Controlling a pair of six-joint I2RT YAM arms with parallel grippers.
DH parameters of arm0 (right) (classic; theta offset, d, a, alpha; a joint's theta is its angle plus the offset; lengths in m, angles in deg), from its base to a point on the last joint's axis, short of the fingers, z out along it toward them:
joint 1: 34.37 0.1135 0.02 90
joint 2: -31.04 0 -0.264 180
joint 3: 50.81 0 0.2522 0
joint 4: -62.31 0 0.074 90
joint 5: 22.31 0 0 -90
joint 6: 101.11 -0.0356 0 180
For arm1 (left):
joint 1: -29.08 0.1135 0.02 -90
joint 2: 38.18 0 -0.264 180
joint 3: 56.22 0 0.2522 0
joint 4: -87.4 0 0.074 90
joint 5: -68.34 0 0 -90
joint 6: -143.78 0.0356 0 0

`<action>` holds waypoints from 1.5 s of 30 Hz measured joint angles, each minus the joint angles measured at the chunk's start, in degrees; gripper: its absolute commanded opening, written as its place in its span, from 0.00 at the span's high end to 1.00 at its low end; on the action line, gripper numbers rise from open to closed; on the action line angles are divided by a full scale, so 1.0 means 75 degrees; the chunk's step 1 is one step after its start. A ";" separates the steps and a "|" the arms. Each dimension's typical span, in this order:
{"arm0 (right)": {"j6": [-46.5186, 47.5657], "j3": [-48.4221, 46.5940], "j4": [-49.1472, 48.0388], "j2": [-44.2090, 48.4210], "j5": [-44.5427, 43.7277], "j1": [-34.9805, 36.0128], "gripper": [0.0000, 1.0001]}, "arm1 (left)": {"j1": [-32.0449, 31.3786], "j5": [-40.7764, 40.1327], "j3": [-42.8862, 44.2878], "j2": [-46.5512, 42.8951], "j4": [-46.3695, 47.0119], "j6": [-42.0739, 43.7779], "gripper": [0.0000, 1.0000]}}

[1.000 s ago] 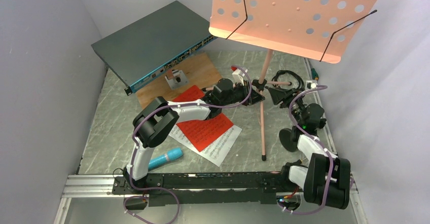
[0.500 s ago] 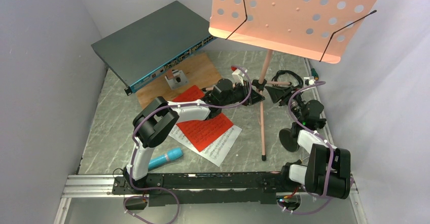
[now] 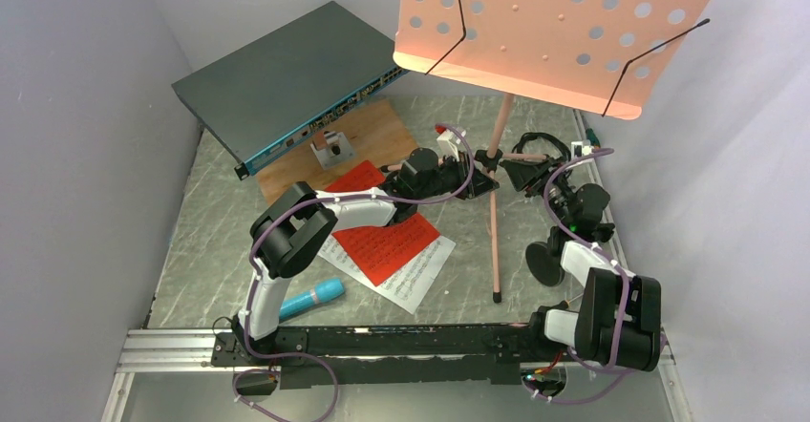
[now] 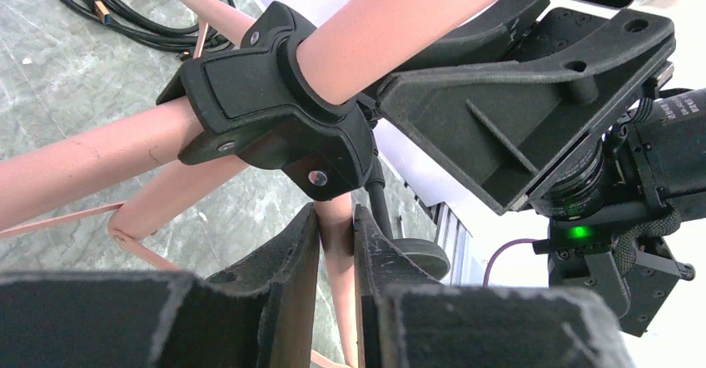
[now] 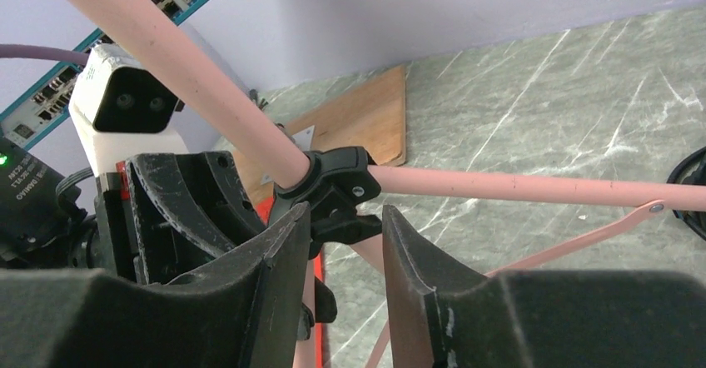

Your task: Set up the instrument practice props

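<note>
The left hand (image 4: pixel 337 231) is clamped on a tripod leg (image 4: pixel 336 297) of the music stand (image 4: pixel 391 18), beneath its black hub (image 4: pixel 266 110). The right hand (image 5: pixel 343 218) is held part open astride that hub, contact unconfirmed.

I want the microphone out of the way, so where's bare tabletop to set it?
Bare marble on the left, between the wooden board and the left arm. A smaller strip between the sheet-music pages and the music stand's front leg. Crowded around the tripod hub, with cables and mic stand base.
</note>
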 measured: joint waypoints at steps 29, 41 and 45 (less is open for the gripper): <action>0.0644 -0.0044 0.2393 0.1107 -0.0571 0.0000 0.52 | 0.0032 0.0125 0.0044 0.0035 -0.0020 -0.0052 1.00; 0.0548 -0.0099 0.2317 0.0804 -0.0472 0.0044 0.54 | 0.0044 0.0178 0.0108 0.0035 -0.0146 -0.0047 1.00; 0.0417 -0.0187 0.2294 0.0714 -0.0466 0.0050 0.55 | 0.0047 0.0181 0.0119 0.0035 -0.0169 -0.0029 1.00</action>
